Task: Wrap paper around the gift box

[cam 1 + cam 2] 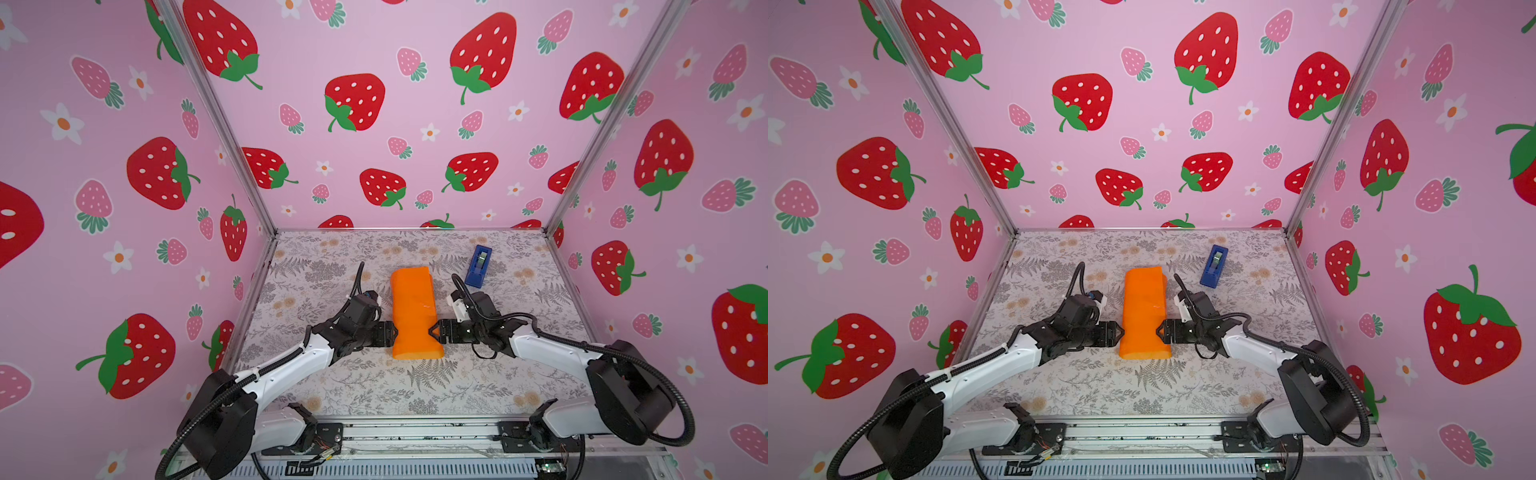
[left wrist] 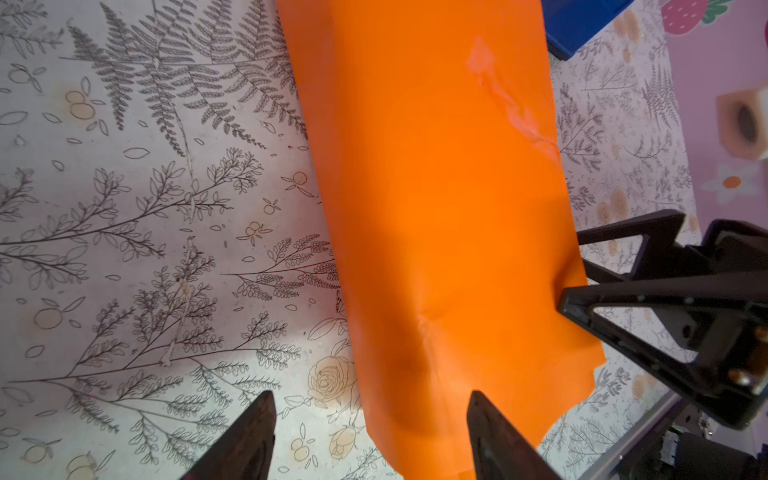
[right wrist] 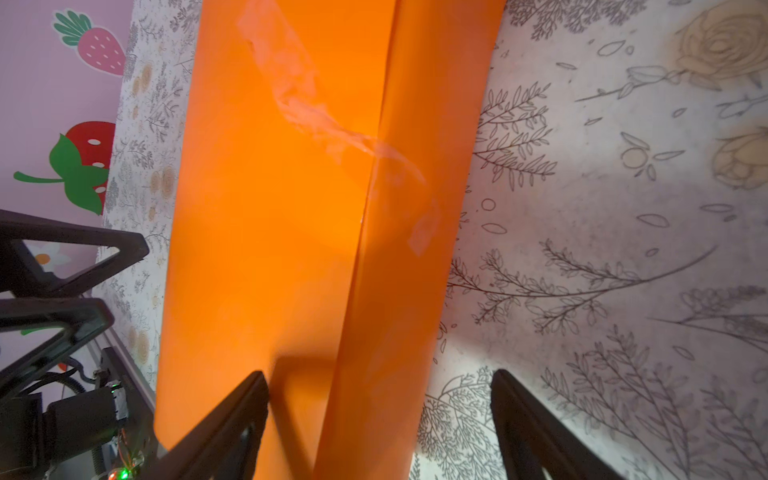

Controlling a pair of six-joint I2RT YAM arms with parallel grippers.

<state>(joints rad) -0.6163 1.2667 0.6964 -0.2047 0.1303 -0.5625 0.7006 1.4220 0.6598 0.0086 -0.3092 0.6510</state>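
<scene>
The orange paper [image 1: 413, 316] [image 1: 1144, 316] lies folded round a long package in the middle of the table, and a strip of clear tape [image 3: 316, 120] crosses its seam. The gift box is hidden under the paper. My left gripper [image 1: 394, 332] [image 2: 370, 415] is at the package's left side near its front end, open, with the paper's side edge between its fingers. Opposite it, my right gripper [image 1: 432, 330] [image 3: 380, 395] is at the right side, open, astride the package's side wall. The paper is not pinched in between the two tips.
A blue tape dispenser [image 1: 478, 266] [image 1: 1214, 266] stands behind and to the right of the package. The floral table covering [image 1: 415, 386] runs to strawberry-print walls on three sides. A metal rail [image 1: 415, 432] with both arm bases lines the front edge.
</scene>
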